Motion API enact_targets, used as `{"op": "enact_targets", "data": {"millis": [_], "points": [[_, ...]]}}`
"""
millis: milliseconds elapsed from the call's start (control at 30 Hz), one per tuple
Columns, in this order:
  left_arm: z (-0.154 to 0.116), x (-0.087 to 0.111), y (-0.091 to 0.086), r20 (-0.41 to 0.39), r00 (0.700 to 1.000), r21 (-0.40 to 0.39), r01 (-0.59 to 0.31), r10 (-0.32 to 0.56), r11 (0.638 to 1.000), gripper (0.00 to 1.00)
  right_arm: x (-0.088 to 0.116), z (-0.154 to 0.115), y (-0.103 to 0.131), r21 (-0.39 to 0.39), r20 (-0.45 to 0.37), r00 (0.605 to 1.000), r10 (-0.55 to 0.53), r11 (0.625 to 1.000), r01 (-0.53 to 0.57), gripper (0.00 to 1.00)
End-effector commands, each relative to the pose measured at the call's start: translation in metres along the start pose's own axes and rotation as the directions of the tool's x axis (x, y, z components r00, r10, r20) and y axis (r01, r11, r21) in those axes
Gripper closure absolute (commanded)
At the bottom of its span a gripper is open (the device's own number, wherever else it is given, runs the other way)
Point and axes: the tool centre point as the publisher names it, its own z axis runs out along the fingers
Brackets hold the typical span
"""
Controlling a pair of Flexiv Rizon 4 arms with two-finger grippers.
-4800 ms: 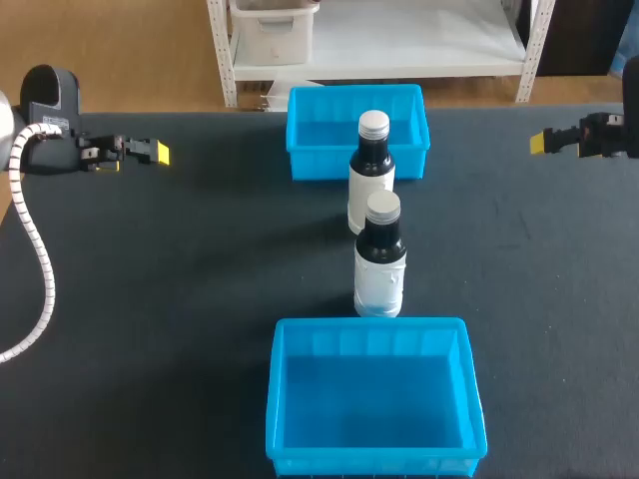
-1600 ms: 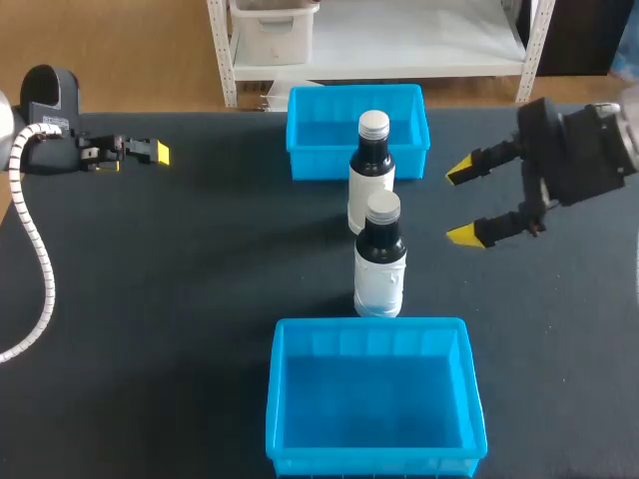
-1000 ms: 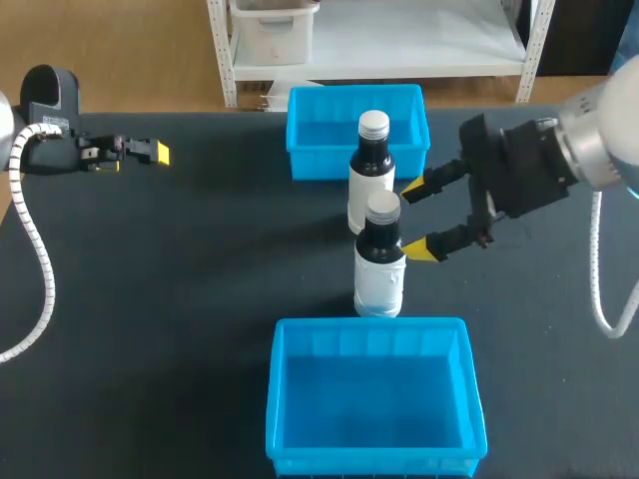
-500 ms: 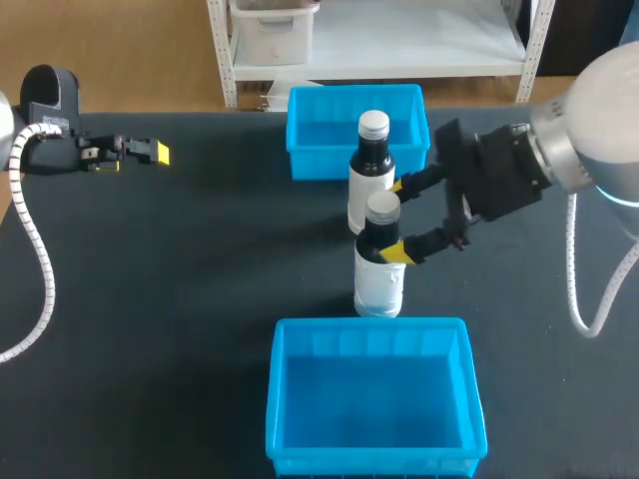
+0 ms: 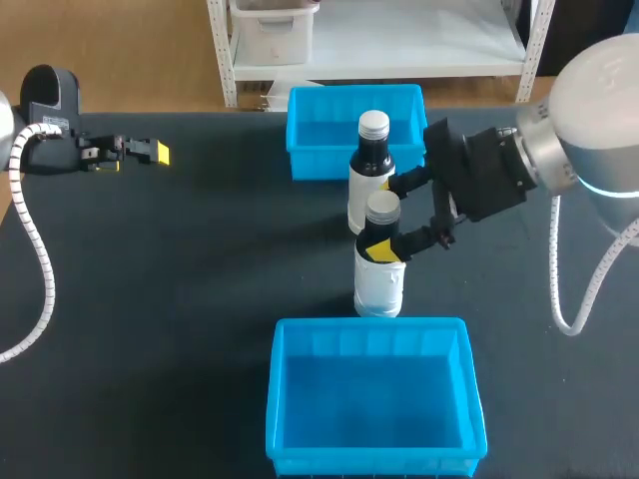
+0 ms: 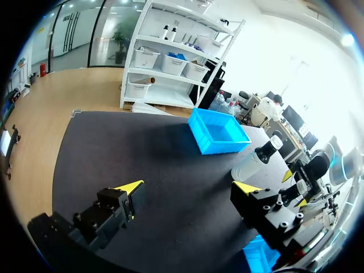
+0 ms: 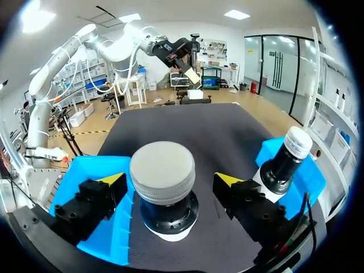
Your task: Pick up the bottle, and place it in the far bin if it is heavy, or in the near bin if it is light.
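Note:
Two dark bottles with white labels and grey caps stand in a line between the bins. The near bottle [image 5: 380,261] [image 7: 164,187] has its neck between the fingers of my right gripper [image 5: 382,220] [image 7: 170,181], which is open, with gaps on both sides. The far bottle [image 5: 370,172] [image 7: 284,162] stands just behind it, beside the right gripper. The far bin [image 5: 319,135] and the near bin [image 5: 374,399] are blue and hold nothing. My left gripper [image 5: 150,152] [image 6: 187,187] hovers open over the table's far left, holding nothing.
The far bottle stands close against the front wall of the far bin, a short gap from the near bottle. Dark table surface [image 5: 180,279] stretches to either side of the bottles. A white cable [image 5: 40,269] hangs along my left arm.
My right arm has swung in from the right, and its open fingers have slid around the near bottle's neck. The left arm and both bottles have stayed still.

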Motion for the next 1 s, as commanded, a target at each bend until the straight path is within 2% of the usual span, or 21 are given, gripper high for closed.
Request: {"op": "enact_targets", "data": {"millis": [33, 633, 700, 767, 833, 933, 1000], "points": [[0.0000, 0.0000, 0.0000, 0.000, 1.000, 0.000, 0.000, 0.000, 1.000, 0.00, 0.0033, 0.0014, -0.0033, -0.006, 0.018, 1.000, 0.003, 1.000, -0.002, 0.00], [0.0000, 0.0000, 0.0000, 0.000, 1.000, 0.000, 0.000, 0.000, 1.000, 0.00, 0.0019, -0.0011, -0.0048, -0.018, 0.084, 0.996, 0.018, 1.000, -0.016, 0.00], [0.0000, 0.0000, 0.0000, 0.000, 1.000, 0.000, 0.000, 0.000, 1.000, 0.00, 0.0020, -0.0012, -0.0049, -0.017, 0.084, 0.996, 0.017, 1.000, -0.015, 0.14], [0.0000, 0.0000, 0.0000, 0.000, 1.000, 0.000, 0.000, 0.000, 1.000, 0.00, 0.0019, -0.0013, -0.0051, -0.013, 0.073, 0.997, 0.009, 1.000, -0.008, 0.19], [0.0000, 0.0000, 0.0000, 0.000, 1.000, 0.000, 0.000, 0.000, 1.000, 0.00, 0.0018, -0.0012, -0.0051, -0.012, 0.074, 0.997, 0.009, 1.000, -0.008, 0.28], [0.0000, 0.0000, 0.0000, 0.000, 1.000, 0.000, 0.000, 0.000, 1.000, 0.00, 0.0007, -0.0012, -0.0044, -0.012, 0.076, 0.997, 0.007, 1.000, -0.007, 0.32], [0.0000, 0.0000, 0.0000, 0.000, 1.000, 0.000, 0.000, 0.000, 1.000, 0.00, -0.0002, -0.0012, -0.0034, -0.012, 0.079, 0.997, 0.005, 1.000, -0.004, 0.30]]}}
